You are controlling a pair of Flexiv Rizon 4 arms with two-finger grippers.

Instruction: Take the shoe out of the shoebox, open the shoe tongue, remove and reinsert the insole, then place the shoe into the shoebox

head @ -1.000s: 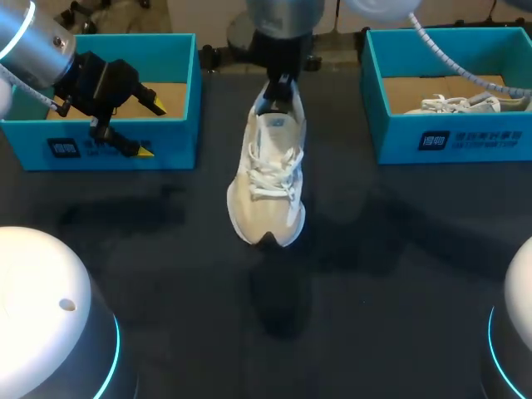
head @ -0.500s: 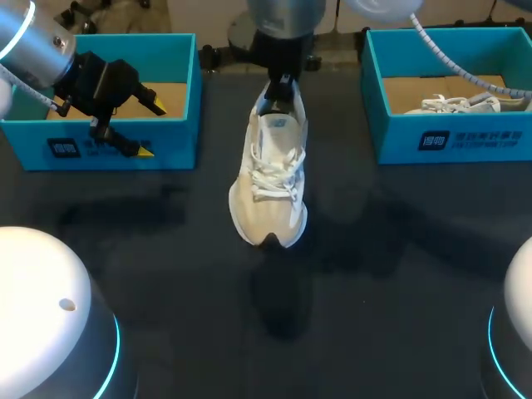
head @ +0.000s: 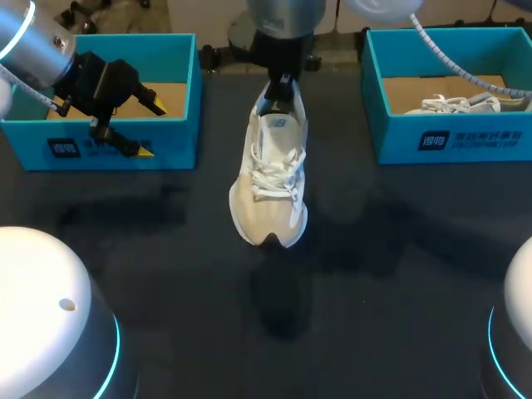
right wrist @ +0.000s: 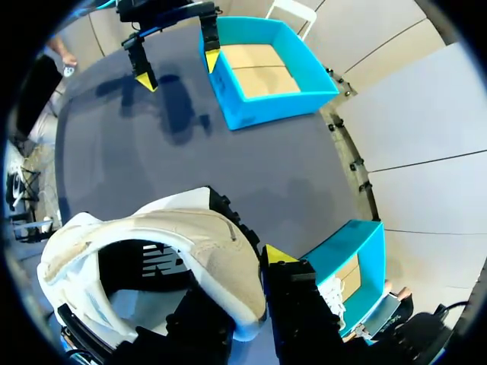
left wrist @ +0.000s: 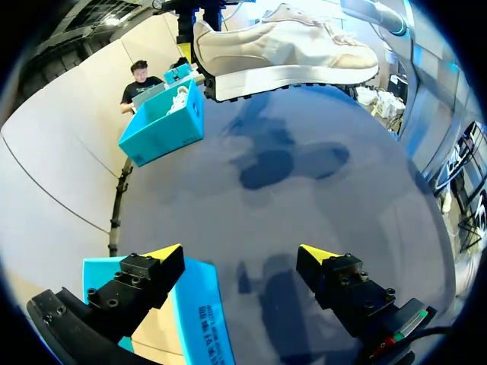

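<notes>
right gripper pinches the white sneaker by its heel, aloft, probably so the spread left gripper can open its tongue.

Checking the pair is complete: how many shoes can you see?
2. One shoe is held at its heel by the right end effector above the table; the other shoe lies in the right shoebox.
</notes>
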